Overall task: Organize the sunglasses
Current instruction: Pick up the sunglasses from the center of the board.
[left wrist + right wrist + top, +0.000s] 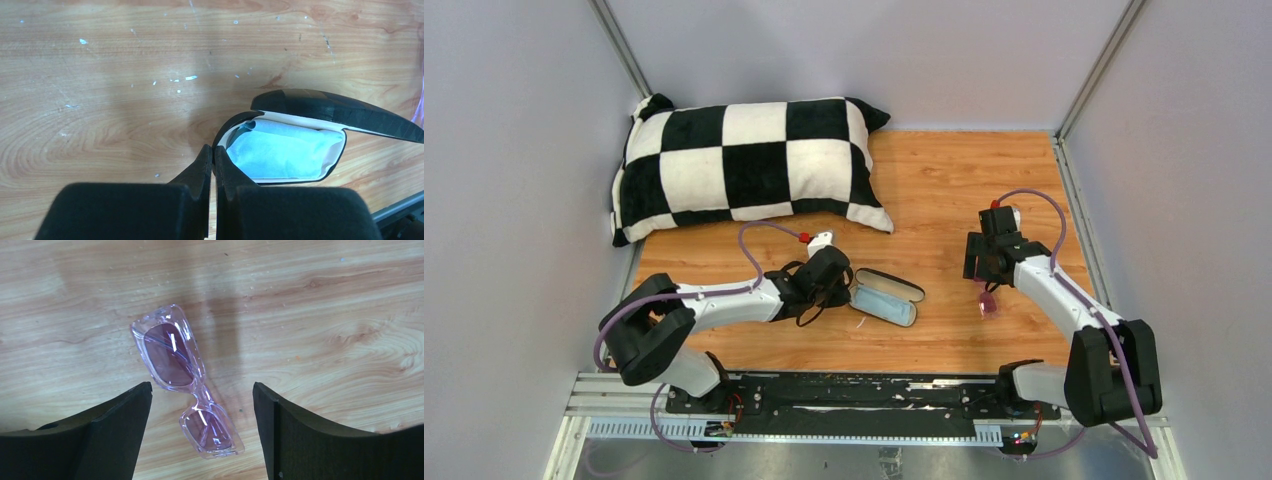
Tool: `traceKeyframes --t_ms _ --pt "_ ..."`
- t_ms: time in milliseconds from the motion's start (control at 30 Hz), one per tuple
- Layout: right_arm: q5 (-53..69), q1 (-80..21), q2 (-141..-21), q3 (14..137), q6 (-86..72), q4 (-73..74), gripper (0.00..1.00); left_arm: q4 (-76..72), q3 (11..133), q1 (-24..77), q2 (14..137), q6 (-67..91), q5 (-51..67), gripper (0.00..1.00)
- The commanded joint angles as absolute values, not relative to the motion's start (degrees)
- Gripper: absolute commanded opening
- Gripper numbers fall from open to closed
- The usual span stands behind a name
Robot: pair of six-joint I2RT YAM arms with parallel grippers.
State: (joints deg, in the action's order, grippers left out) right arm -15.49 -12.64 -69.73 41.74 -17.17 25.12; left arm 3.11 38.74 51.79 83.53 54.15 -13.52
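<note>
The sunglasses (172,355), clear pink frame with purple lenses, lie folded on the wooden table and show small at the right (987,298). My right gripper (202,390) hangs open above them, one finger on each side, neither touching. The black case (330,107) lies open mid-table (904,289), with a light blue cloth (280,155) in its beige-lined tray. My left gripper (214,150) is shut on the rim at the case's left end (842,288).
A black-and-white checkered pillow (744,165) lies at the back left of the table. Grey walls enclose the table on three sides. The arm bases sit on a black rail (854,395) along the near edge.
</note>
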Motion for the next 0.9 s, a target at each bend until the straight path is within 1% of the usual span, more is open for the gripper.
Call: traceKeyframes --t_ms 0,133,233,300,467,567,733,800,867 --pt "-9.84 -10.42 -72.14 42.89 -12.33 26.39 0.79 4.55 41.58 51.33 83.87 50.53 -12.41 0.00" --pt "-10.11 -10.42 -72.77 42.68 -11.85 26.75 0.75 4.29 41.75 50.35 84.52 49.33 -10.95 0.00" --pt "-9.03 -10.46 -72.90 42.42 -11.63 26.72 0.71 3.66 41.75 49.93 85.01 49.13 -10.15 0.00" --pt "-9.16 -10.46 -73.78 42.24 -11.41 26.59 0.63 3.32 41.74 49.79 85.24 49.13 -9.77 0.00" --pt "-8.73 -10.37 -77.51 43.60 -11.06 27.97 0.58 2.53 40.95 49.70 85.01 49.26 -10.08 0.00" --pt "-8.73 -10.37 -77.44 43.57 -11.25 28.14 0.50 1.81 40.50 49.42 85.01 49.31 -9.96 0.00" --pt "-9.17 -10.37 -77.68 43.59 -11.74 28.41 0.22 1.47 41.05 49.13 85.74 49.21 -9.81 0.00" --pt "-9.27 -10.42 -77.73 43.68 -12.09 28.72 0.17 1.03 41.05 49.04 85.64 49.09 -10.08 0.00" --pt "-9.10 -10.37 -77.70 43.58 -12.32 28.74 0.17 0.96 41.17 49.04 85.73 48.92 -10.13 0.00"
